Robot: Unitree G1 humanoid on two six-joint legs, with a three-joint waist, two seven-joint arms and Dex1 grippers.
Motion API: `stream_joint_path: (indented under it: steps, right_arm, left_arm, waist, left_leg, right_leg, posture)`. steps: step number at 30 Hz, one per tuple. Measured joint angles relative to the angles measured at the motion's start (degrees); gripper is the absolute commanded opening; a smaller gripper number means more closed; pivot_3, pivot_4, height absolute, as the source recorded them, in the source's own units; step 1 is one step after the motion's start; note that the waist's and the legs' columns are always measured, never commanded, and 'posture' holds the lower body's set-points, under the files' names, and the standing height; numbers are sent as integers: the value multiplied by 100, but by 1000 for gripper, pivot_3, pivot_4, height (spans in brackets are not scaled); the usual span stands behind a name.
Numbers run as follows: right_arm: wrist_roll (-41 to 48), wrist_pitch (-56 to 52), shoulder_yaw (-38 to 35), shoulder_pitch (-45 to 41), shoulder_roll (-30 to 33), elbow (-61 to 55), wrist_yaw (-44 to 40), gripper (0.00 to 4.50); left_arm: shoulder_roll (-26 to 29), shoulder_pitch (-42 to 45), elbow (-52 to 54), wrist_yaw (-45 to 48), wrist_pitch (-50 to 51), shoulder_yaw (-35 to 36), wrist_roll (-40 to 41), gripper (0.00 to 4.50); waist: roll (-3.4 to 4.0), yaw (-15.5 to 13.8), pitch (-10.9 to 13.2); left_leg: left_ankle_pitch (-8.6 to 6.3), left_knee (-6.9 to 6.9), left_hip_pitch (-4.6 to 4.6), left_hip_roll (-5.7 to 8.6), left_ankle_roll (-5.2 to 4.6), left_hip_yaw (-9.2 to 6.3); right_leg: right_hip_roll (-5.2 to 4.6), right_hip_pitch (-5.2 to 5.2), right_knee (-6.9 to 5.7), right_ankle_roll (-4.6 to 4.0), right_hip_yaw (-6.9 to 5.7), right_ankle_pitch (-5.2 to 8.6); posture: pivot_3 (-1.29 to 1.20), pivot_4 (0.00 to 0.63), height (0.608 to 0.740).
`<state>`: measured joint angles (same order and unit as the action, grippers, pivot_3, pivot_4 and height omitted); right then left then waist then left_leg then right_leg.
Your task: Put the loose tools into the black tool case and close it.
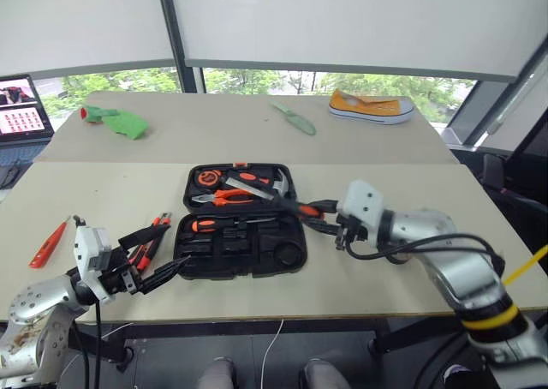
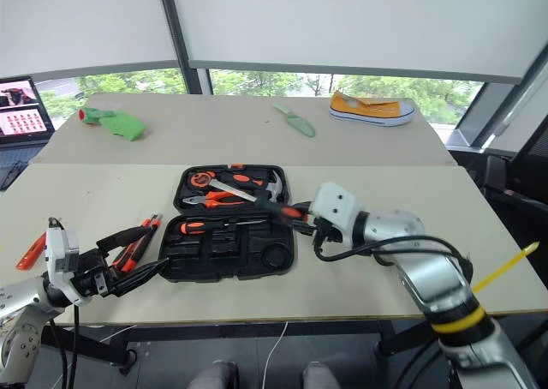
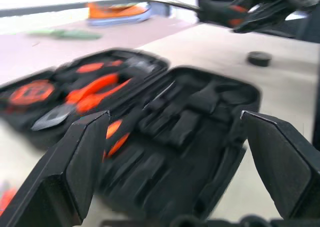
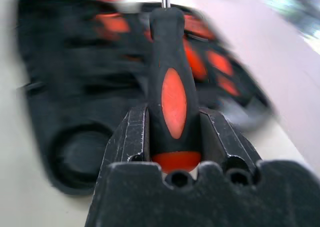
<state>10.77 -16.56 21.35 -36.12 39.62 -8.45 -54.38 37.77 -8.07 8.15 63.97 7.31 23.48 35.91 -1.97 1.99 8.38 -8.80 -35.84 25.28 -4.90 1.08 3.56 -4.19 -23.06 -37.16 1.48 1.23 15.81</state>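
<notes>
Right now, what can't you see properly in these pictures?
- Screwdriver tip: cut off by the top edge of the right wrist view; the right gripper grips its handle.
- Case recesses: blurred in the right wrist view, so the tools inside cannot be told apart.
- Tools by the left gripper: partly hidden behind its open fingers in the left eye view.
- Laptop screen: too small, cut by the left edge.

An office-like test room: plain tables [image 1: 385, 260], roller blinds [image 1: 342, 20] over big windows, a laptop [image 1: 21, 110].
</notes>
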Motion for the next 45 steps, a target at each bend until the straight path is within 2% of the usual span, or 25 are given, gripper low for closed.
stream_joint_path:
  steps: [5, 16, 21, 23, 25, 28, 32, 35, 40, 45]
  right_arm:
    - [-980, 350, 859, -877, -372, 1412, -578, 1008]
    - [-1639, 409, 942, -1274, -864, 2161, -705, 1008]
    - [-1827, 631, 943, -1362, -902, 2296, -815, 1008]
    - [-1901, 764, 942, -1404, -902, 2341, -833, 2014]
    - [-1894, 1343, 926, -1416, -840, 2457, -967, 2544]
    - [-1648, 1940, 664, -1492, -689, 2580, -1299, 2544]
    - [-873, 1888, 70, -1667, -665, 2603, -1929, 2544]
    - [-353, 1346, -225, -1666, -930, 2591, -2090, 1827]
    - [-337, 965, -252, -1617, -1837, 3150, -1523, 147]
    - [-853, 1164, -16, -1587, -2388, 4040, -982, 53]
  left_arm:
    - [-30, -143, -7, -93, -215, 50, -137, 4500]
    - [-90, -239, 2, -260, -371, 89, -226, 4500]
    - [-98, -251, 7, -269, -371, 87, -229, 4500]
    - [-98, -249, 7, -268, -371, 87, -229, 4500]
    - [-98, -239, 7, -267, -371, 86, -230, 4500]
    - [-98, -219, 5, -276, -390, 86, -257, 4500]
    - [-99, -193, -18, -281, -518, 86, -310, 4500]
    - [-120, -173, -43, -315, -594, 86, -336, 4500]
    - [-211, -162, -62, -401, -607, 20, -428, 4500]
    - [-211, -195, -64, -485, -600, 14, -468, 4500]
  waist:
    - [1, -126, 1]
    - [1, -126, 1]
    - [2, -126, 1]
    - [2, -128, 1]
    - [2, -130, 2]
    - [3, -127, 3]
    - [3, -121, 3]
    - [3, -91, 3]
    - [3, -87, 3]
    - [5, -119, 4]
  left_leg:
    - [-1, -4, 9, 5, 1, 10]
    - [-1, -2, 6, 1, 3, 20]
    - [-1, -3, 6, 2, 3, 21]
    - [-2, -3, 6, 2, 3, 22]
    - [-2, -3, 6, 3, 3, 22]
    - [-2, -2, 6, 2, 3, 24]
    - [-2, 0, 3, -1, 3, 24]
    - [-2, 1, 0, -3, 3, 24]
    - [-1, -3, -2, -1, 4, 26]
    - [-1, -3, -2, 0, 5, 26]
  right_leg:
    - [-12, -8, -1, 1, -2, -1]
    - [-14, -12, -8, -2, -4, -3]
    - [-15, -12, -8, -2, -4, -3]
    - [-16, -12, -8, -2, -4, -3]
    - [-16, -12, -6, -1, -5, -3]
    - [-16, -11, -5, -1, -5, -3]
    - [-13, -10, -6, -2, -4, -4]
    - [-13, -10, -9, -7, -4, -6]
    - [-15, -17, -37, -11, -4, -6]
    - [-15, -20, -42, -12, -4, -5]
  posture:
    - [0, 150, 740]
    - [0, 150, 740]
    - [0, 150, 740]
    - [0, 150, 740]
    - [0, 150, 740]
    - [0, 150, 740]
    - [0, 150, 740]
    - [0, 150, 740]
    - [0, 150, 740]
    - [0, 150, 740]
